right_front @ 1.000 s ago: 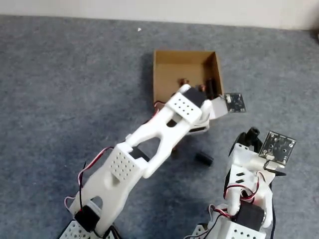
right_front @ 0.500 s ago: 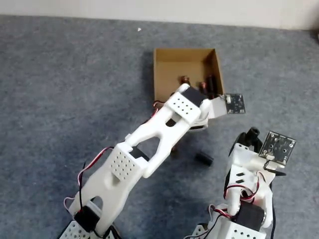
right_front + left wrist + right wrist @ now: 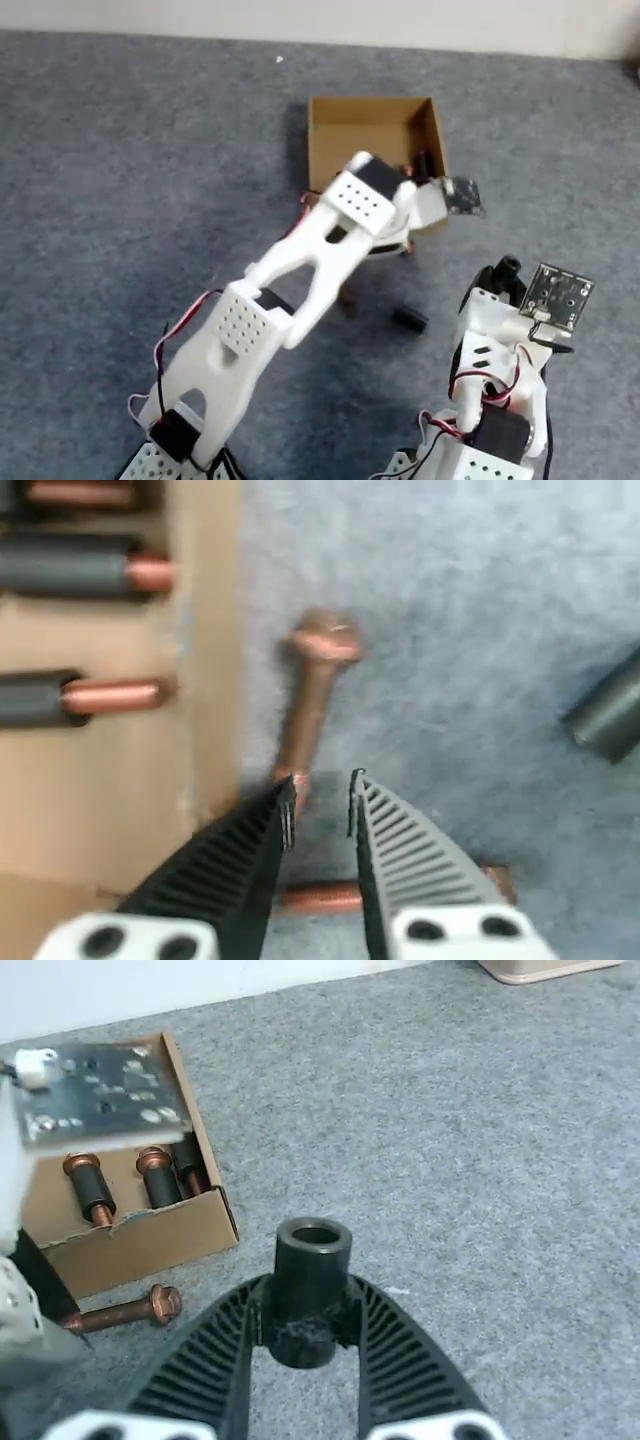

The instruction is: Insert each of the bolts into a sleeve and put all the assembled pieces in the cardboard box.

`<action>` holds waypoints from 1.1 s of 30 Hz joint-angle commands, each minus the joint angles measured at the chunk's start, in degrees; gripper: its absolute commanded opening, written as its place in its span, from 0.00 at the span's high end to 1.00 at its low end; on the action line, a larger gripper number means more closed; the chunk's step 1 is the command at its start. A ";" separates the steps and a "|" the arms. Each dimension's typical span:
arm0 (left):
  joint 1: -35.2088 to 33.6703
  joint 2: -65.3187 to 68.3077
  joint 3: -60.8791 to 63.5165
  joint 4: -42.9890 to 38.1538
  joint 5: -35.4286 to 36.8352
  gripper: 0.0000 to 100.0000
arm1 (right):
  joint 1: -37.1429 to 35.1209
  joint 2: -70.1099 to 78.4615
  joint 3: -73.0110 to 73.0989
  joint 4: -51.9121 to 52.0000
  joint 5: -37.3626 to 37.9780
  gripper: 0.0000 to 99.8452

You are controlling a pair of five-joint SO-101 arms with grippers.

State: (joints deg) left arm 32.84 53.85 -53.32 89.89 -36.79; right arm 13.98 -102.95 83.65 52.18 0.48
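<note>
The cardboard box (image 3: pixel 325 150) stands at the table's far middle with several bolt-in-sleeve pieces (image 3: pixel 70 572) inside. My left gripper (image 3: pixel 320 795) hovers open just outside the box wall, over a loose copper bolt (image 3: pixel 312 695). A second bolt (image 3: pixel 320 897) lies crosswise under its fingers. A loose black sleeve (image 3: pixel 408 319) rests on the carpet between the arms. My right gripper (image 3: pixel 307 1300) sits near the front right, shut on an upright black sleeve (image 3: pixel 313 1250). One bolt (image 3: pixel 120 1310) lies beside the box (image 3: pixel 150 1235) in the right wrist view.
Grey carpet (image 3: pixel 150 180) covers the table, with open room left of the box. The left arm (image 3: pixel 300 270) stretches diagonally from the front left up to the box. A pale wall runs along the far edge.
The left arm's wrist has shifted slightly farther, toward the box. The right arm has kept still with its sleeve.
</note>
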 commanded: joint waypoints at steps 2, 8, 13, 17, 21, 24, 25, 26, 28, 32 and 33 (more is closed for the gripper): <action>-3.03 -2.33 -2.77 -2.55 0.53 0.88 | 0.57 -0.75 -1.01 -1.80 0.79 0.99; -3.12 -1.27 -4.53 -6.77 2.99 0.86 | 0.57 -0.75 -1.01 -1.80 0.79 0.99; -2.68 4.79 -4.44 -11.52 3.69 0.82 | 0.57 -0.75 -1.01 -1.80 0.79 0.99; -0.84 6.64 -4.35 -11.43 0.88 0.82 | 0.57 -0.75 -1.01 -1.80 0.88 0.99; 1.19 6.73 -4.09 -10.20 0.62 0.82 | 0.57 -0.75 -1.01 -1.80 0.88 0.99; 2.07 6.81 -4.00 -10.20 0.62 0.87 | 0.57 -0.75 -1.01 -1.80 0.88 0.99; 2.33 6.81 -3.91 -10.20 0.62 0.89 | 0.57 -0.75 -0.92 -1.80 0.88 0.99; 2.59 6.90 -3.56 -10.20 0.62 0.92 | 0.57 -0.75 -0.92 -1.80 0.88 0.99; 3.21 6.73 -2.42 -10.20 0.62 0.97 | 0.57 -0.75 -0.92 -1.80 0.88 0.99; 3.74 6.29 -2.24 -6.77 0.62 0.99 | 0.57 -0.75 -0.84 -1.80 0.88 0.99; 3.74 6.11 -2.42 -5.89 0.70 0.99 | 0.57 -0.75 -0.84 -1.80 0.88 0.99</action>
State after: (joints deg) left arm 35.56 60.97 -55.16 80.57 -35.56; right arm 13.98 -102.95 83.65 52.18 0.66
